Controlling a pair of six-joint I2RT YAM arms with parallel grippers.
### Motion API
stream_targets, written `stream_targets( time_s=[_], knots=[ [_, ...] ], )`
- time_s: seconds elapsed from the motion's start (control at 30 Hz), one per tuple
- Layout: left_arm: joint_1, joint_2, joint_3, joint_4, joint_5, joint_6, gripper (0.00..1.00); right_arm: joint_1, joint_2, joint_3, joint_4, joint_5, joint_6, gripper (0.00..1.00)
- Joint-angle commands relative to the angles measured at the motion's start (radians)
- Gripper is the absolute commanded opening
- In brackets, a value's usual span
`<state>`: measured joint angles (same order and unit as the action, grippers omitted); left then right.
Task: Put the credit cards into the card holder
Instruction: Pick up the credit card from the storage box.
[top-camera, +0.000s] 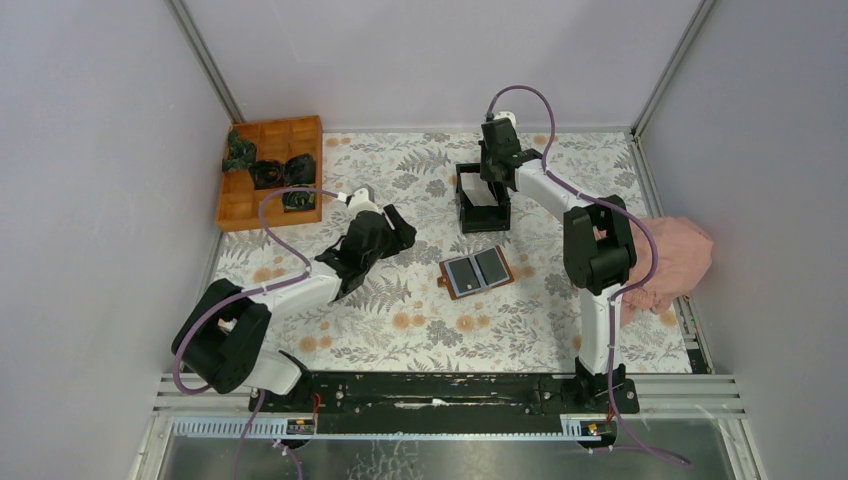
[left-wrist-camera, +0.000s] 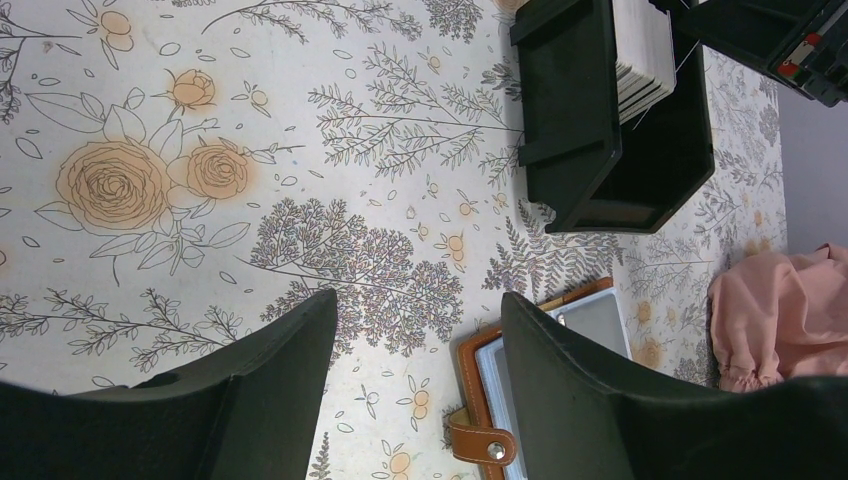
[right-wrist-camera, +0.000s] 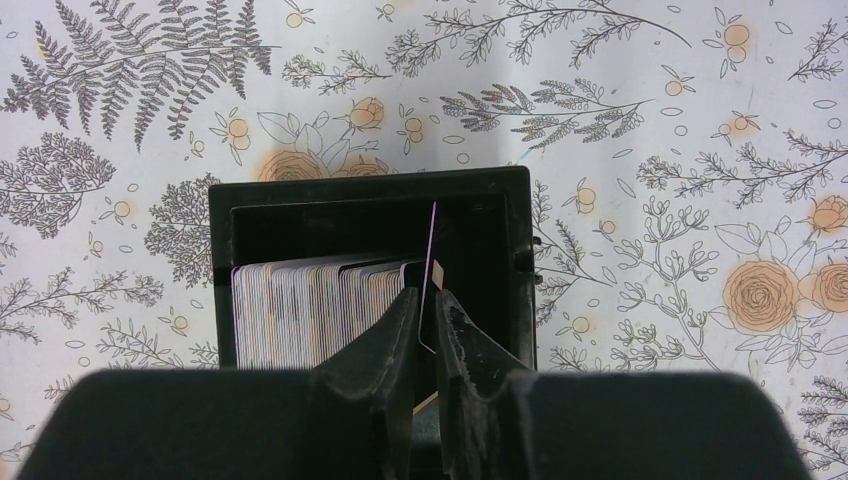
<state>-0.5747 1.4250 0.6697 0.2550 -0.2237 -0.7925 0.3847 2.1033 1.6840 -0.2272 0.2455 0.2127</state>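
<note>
The card holder (top-camera: 477, 270) lies open on the floral table with its two dark grey panels up; its brown edge and snap tab show in the left wrist view (left-wrist-camera: 478, 385). A stack of credit cards (right-wrist-camera: 315, 300) stands on edge in a black box (right-wrist-camera: 370, 187). My right gripper (right-wrist-camera: 427, 292) is over that box (top-camera: 483, 205), closing on one credit card (right-wrist-camera: 431, 245) seen edge-on, pulled apart from the stack. My left gripper (left-wrist-camera: 418, 300) is open and empty, low over the table just left of the card holder.
An orange wooden tray (top-camera: 270, 172) with dark objects sits at the back left. A pink cloth (top-camera: 672, 262) lies at the right edge, also in the left wrist view (left-wrist-camera: 780, 310). Grey walls enclose the table.
</note>
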Motion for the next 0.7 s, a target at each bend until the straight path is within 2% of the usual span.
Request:
stream_targets(
  time_s=[0.0, 0.1, 0.23, 0.43, 0.67],
  knots=[
    [0.007, 0.009, 0.002, 0.061, 0.006, -0.001, 0.68, -0.006, -0.024, 0.024, 0.022, 0.021, -0.017, 0.18],
    [0.008, 0.012, 0.001, 0.064, 0.006, -0.003, 0.68, -0.007, -0.019, 0.028, 0.012, 0.041, -0.023, 0.15],
    [0.006, 0.018, 0.0, 0.068, 0.01, -0.009, 0.68, -0.007, -0.016, 0.021, 0.009, 0.075, -0.036, 0.0],
    [0.006, 0.013, 0.005, 0.065, 0.013, -0.007, 0.68, -0.006, -0.058, -0.029, 0.042, 0.102, -0.054, 0.0],
    [0.016, -0.052, -0.051, 0.175, 0.072, 0.049, 0.7, -0.003, -0.26, -0.162, 0.086, 0.084, -0.052, 0.0]
  ],
)
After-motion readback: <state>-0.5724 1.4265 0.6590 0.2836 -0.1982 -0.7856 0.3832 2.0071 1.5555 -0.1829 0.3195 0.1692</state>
